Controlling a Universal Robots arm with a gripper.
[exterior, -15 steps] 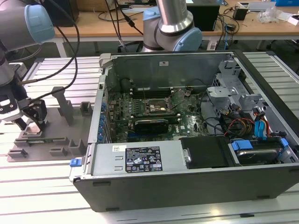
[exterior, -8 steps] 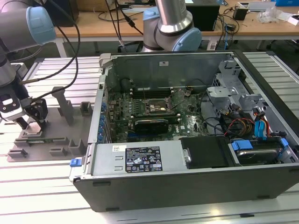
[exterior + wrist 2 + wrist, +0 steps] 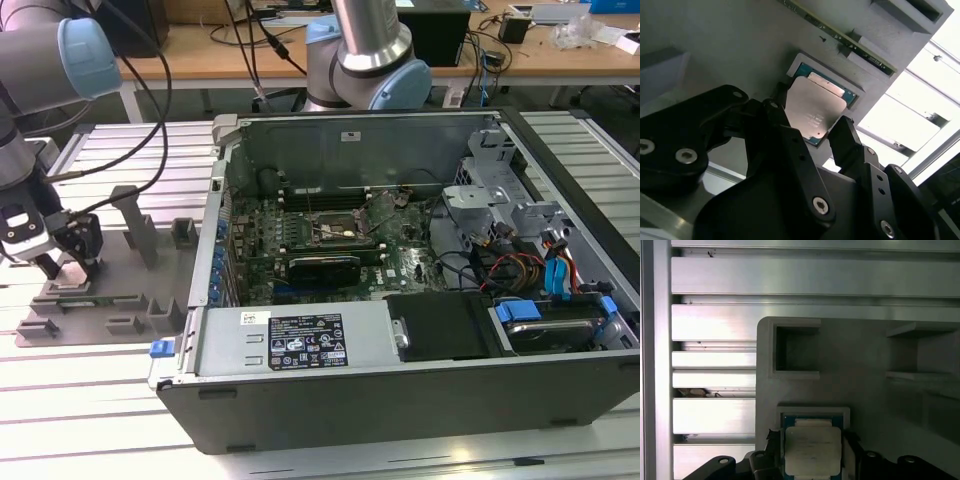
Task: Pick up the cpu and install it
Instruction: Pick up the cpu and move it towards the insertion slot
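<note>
My claw is drawn narrow onto two opposite edges of the cpu, which lies flat in its recess near an edge of the grey tray, on the desk towards the exterior view's left edge and well apart from the computer case. I hold only thin edges, so I judge an uneven grip could cock the chip against the recess wall or let it slip. A tilted chip could then damage the socket.
</note>
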